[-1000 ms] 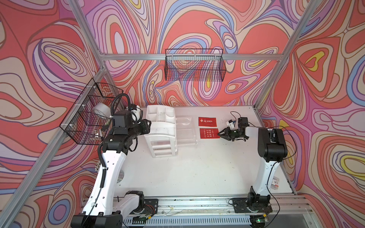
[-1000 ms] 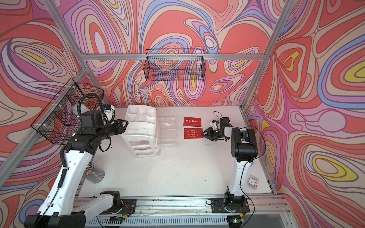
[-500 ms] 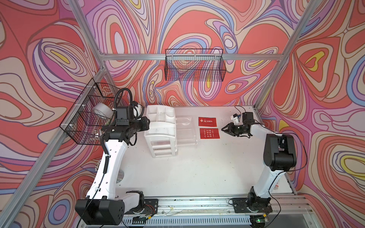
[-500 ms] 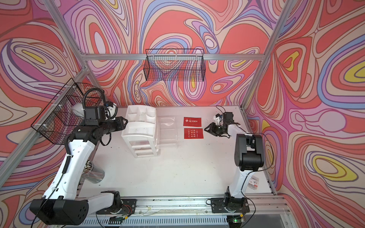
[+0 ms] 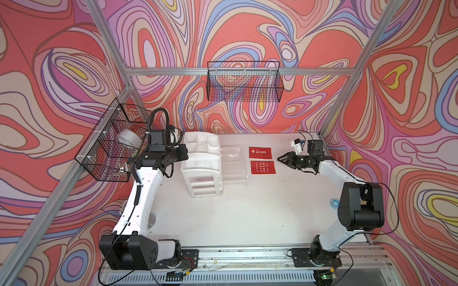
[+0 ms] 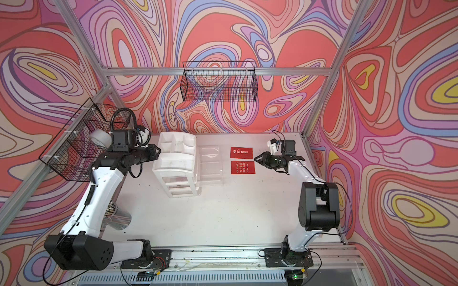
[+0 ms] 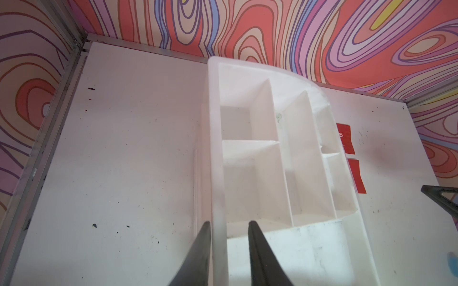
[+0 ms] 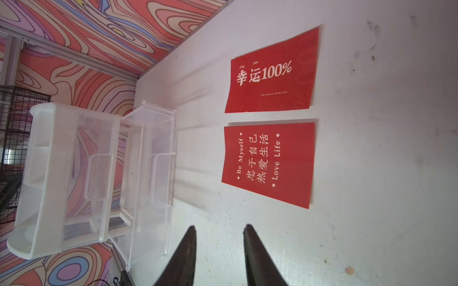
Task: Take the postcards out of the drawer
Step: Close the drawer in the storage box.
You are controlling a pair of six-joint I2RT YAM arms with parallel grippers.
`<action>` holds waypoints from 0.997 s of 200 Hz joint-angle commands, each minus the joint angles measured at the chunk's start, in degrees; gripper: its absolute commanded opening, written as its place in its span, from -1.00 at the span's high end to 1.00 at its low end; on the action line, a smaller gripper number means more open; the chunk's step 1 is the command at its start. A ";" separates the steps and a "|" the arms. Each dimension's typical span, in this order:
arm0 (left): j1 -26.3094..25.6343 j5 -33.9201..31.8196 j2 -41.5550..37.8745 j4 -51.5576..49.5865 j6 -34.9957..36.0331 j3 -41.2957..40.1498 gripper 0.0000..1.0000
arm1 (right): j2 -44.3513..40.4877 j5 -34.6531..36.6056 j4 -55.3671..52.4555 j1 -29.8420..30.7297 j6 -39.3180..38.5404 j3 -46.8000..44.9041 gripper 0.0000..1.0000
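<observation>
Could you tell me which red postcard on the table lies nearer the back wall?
The flat red rectangular postcard reading "100%"; the red "Be Myself" postcard lies closer to the front.

Bright, diffuse light is spread evenly over the scene, and only soft shadows are cast. The worktop [image 5: 247, 218] is rendered almost white. In the left wrist view the organizer [image 7: 272, 161] is washed out, but its partitions are still clearly set apart. In the right wrist view faint streaked shadows are seen on the worktop beside the organizer's clear drawer [image 8: 148, 173], and the print on the postcards [image 8: 270, 158] is sharp. The left claw [image 7: 229, 224] and right claw [image 8: 219, 226] are shown dark and out of focus. In both top views the postcards' small print is too soft to be read.
</observation>
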 commanded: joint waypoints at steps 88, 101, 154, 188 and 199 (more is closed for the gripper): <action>0.31 -0.20 2.68 2.70 0.80 0.57 0.73 | 7.87 1.23 7.31 10.98 4.84 2.41 0.35; 0.31 -0.28 2.59 2.96 0.82 0.24 0.74 | 8.99 1.45 7.68 12.01 5.21 3.02 0.35; 0.31 -0.31 1.98 3.73 0.56 -1.00 0.74 | 13.55 2.07 8.55 16.18 6.69 6.56 0.36; 0.32 0.12 1.84 4.16 0.53 -1.72 0.75 | 16.17 2.12 8.66 18.63 7.67 9.83 0.36; 0.32 0.43 1.93 4.17 0.56 -1.72 0.75 | 16.80 2.16 8.58 19.36 7.87 10.80 0.36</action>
